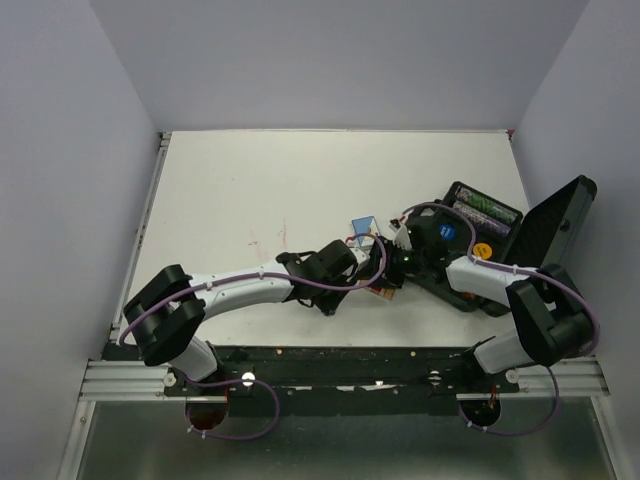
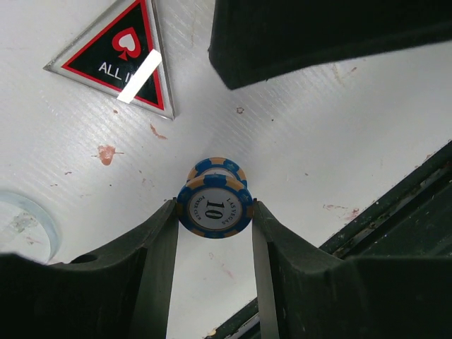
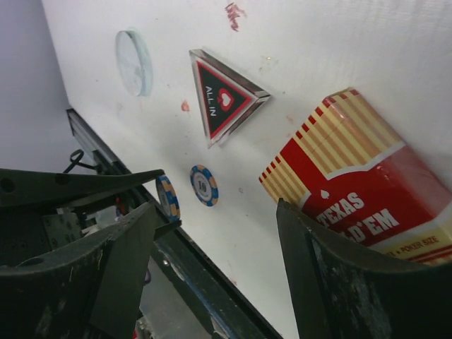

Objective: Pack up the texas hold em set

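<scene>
My left gripper (image 2: 215, 206) is shut on the edges of a blue-and-orange "10" poker chip (image 2: 215, 212), held just above the table. A second such chip (image 3: 203, 185) lies flat on the table below it. My right gripper (image 3: 215, 210) is open with nothing between its fingers. The red card box (image 3: 353, 183) lies just past its right finger (image 3: 339, 282). The triangular red-black "ALL IN" marker (image 2: 116, 56) and a clear round marker (image 3: 133, 62) lie nearby. The black case (image 1: 470, 225) stands open at the right, and the blue card box (image 1: 364, 227) sits to its left.
The case lid (image 1: 555, 225) stands up toward the right wall. Both arms meet closely at the table's middle right. The black table rail (image 3: 212, 296) runs along the near edge just below the grippers. Red stains mark the white tabletop (image 1: 260, 190).
</scene>
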`<state>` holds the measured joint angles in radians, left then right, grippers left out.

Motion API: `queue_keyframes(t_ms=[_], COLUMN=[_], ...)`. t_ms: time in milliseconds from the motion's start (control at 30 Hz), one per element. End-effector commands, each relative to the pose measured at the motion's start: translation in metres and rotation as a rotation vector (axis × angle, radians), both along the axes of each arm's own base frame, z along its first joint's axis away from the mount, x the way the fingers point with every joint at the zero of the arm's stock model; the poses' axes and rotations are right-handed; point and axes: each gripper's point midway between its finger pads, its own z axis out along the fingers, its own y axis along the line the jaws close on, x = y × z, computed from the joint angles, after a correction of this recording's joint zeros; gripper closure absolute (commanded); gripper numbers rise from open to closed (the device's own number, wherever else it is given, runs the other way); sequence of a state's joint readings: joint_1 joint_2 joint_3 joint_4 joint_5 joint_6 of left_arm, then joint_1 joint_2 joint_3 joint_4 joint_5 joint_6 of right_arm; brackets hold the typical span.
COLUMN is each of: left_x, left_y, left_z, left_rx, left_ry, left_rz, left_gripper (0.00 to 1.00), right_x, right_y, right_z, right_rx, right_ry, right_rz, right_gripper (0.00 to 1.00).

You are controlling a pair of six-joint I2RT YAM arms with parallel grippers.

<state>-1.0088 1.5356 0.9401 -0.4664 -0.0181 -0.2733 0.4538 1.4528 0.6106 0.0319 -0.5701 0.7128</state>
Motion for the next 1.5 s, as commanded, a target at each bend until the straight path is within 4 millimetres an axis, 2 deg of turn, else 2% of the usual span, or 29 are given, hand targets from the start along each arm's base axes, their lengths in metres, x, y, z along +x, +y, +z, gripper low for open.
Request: queue_keyframes(t_ms=[0,233,333,567,733,1167,1467], left_x=[0.000,-0.003,-0.002,-0.003,-0.002,-0.004,-0.006], left_y=[-0.004,-0.010,-0.010,-0.012,-0.013,-0.016,-0.017], left_z=[0.009,0.021,0.024,0.027,0.030,0.035,0.039], left_rx=[-0.042,-0.095,-0.100,-0.112,-0.124,-0.150,-0.165], left_ry=[-0.014,-0.017,-0.025,-0.027,-0.034,-0.037,-0.041], left_rz=[-0.018,-0.033,-0.034,-0.039,-0.039,-0.051,-0.060], left_gripper=[0.67,0.67,0.67,0.67,0.67,0.67,0.67], right_x=[-0.011,-0.022,-0.030,-0.051,-0.059,-0.066,-0.066], right_y=[0.022,0.042,0.048,0.055,0.056,0.068,0.073], right_z=[0.004,0.005,0.002,0.004,0.003,0.008,0.011], right_rx=[0.116,0.163,0.182,0.252,0.269,0.333,0.329], right_ry=[0.027,0.054,0.075,0.128,0.151,0.165,0.155], right_rz=[0.033,0.084,0.110,0.156,0.165,0.188,0.205], right_gripper=[0.24,0.29,0.36,0.42,0.44,0.53,0.67])
